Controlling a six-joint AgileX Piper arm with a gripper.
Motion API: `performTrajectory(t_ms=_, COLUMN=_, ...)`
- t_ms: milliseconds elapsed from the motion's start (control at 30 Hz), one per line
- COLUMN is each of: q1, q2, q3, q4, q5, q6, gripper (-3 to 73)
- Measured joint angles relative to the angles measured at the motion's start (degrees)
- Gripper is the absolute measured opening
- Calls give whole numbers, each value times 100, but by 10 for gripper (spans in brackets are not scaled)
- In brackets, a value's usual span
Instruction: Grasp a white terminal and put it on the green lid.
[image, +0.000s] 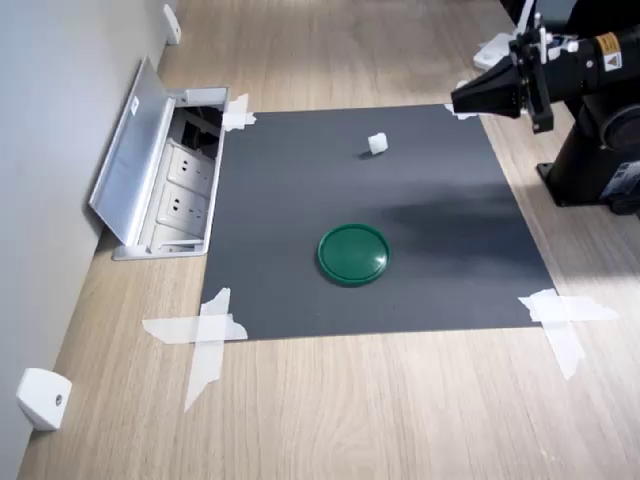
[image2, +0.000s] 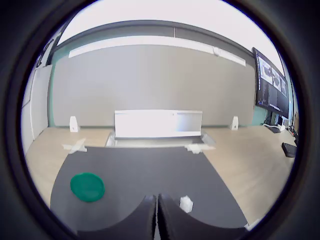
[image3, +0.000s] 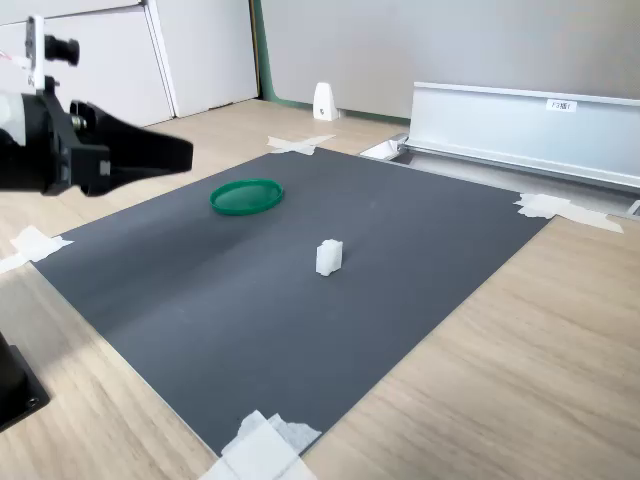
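Gripper (image: 462, 101) hangs at the upper right of the first exterior view, above the mat's far corner, jaws pressed together, nothing held; the wrist view shows the fingers (image2: 150, 220) meeting along a thin seam. White terminal (image: 377, 144) sits alone on the dark grey mat (image: 440, 270), upper centre of that frame, apart from the gripper. Green lid (image: 353, 253) lies flat mid-frame, well apart from the terminal, bare mat between them. White tape strips (image: 205, 335) pin the mat corners. Open desktop socket box (image: 175, 190) with raised metal flap sits beside the mat's left edge. White wedge block (image: 44, 398) is at lower left by the wall. Nothing stands between gripper and terminal
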Motion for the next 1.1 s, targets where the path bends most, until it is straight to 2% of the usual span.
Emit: performTrajectory(t_ms=1100, q1=0, q2=0, q3=0, q4=19, q5=-79, q6=-3, gripper=-8)
